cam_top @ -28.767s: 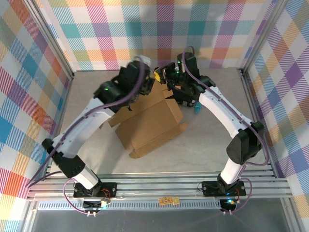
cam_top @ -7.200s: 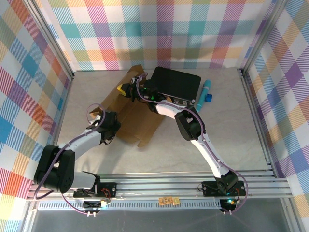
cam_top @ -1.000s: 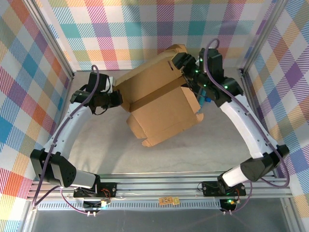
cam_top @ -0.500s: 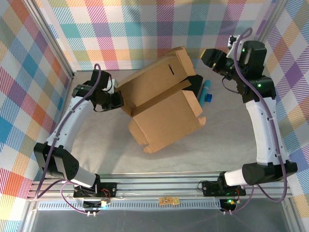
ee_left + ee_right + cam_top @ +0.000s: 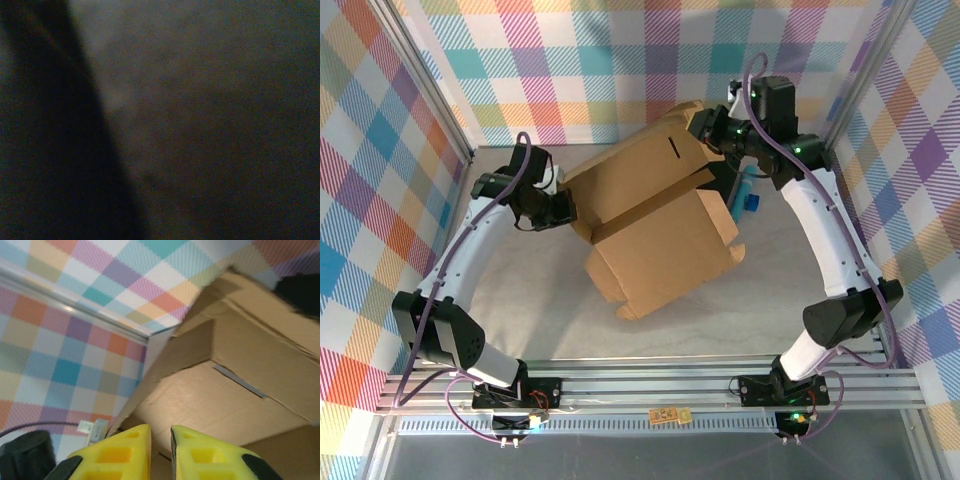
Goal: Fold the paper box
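Plain brown corrugated cardboard box, half-folded, lies mid-table between both claws. Left claw pressed shut at the box's left edge. Right claw, yellow fingers nearly together on nothing, hovers over the raised far flap.

The left wrist view is nearly black and blurred, so nothing there can be made out, and from above the left gripper sits against the edge of the paper box with its jaws too small to read. The right gripper is cut off by the bottom edge of its own view. From above, a dark object behind the box is partly hidden, and the blue items beside it are mostly in plain view.
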